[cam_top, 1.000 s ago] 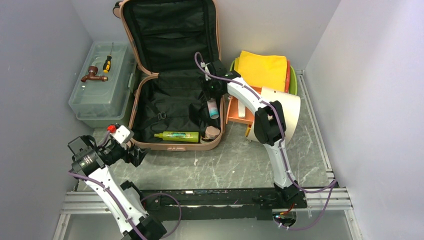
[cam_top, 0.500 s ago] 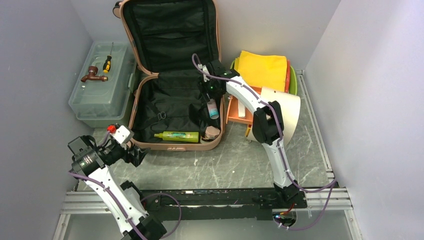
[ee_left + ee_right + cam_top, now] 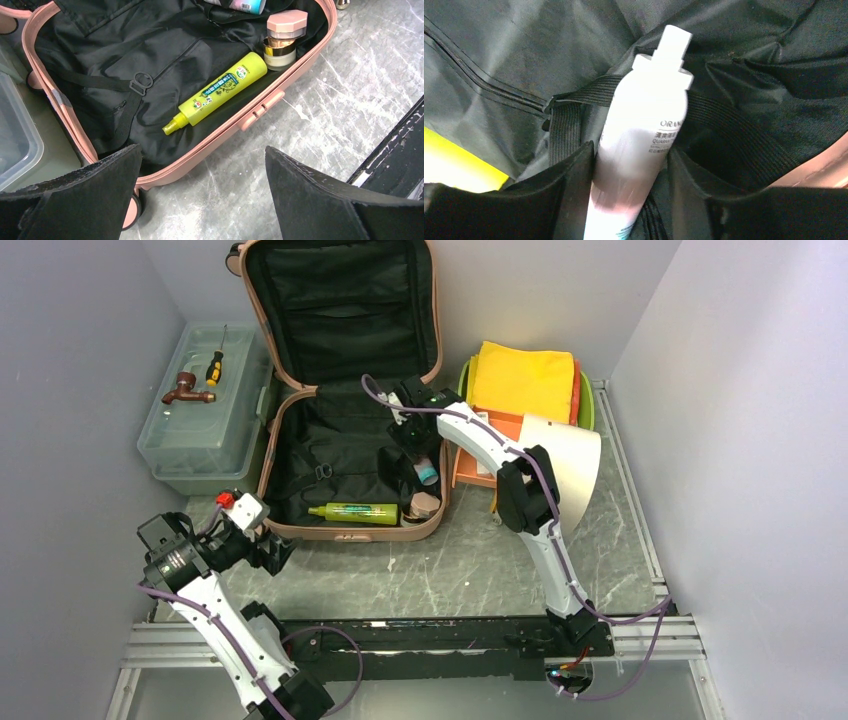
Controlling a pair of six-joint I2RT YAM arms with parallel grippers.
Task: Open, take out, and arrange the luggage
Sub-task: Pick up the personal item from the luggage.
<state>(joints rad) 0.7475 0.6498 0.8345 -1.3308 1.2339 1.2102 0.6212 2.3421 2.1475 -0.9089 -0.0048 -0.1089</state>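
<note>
Gripping white cylindrical bottle [image 3: 644,125], right hand [image 3: 629,172] inside black-lined luggage [image 3: 330,310]; left hand [image 3: 201,167] wide open.

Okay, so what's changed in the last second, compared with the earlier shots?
The right gripper, closed on the white bottle, swung left and toward the near edge inside the luggage, carrying the bottle with it. No new grasp or release. The left gripper stayed open by the luggage's front corner; the yellow-green bottle and jar did not move.
</note>
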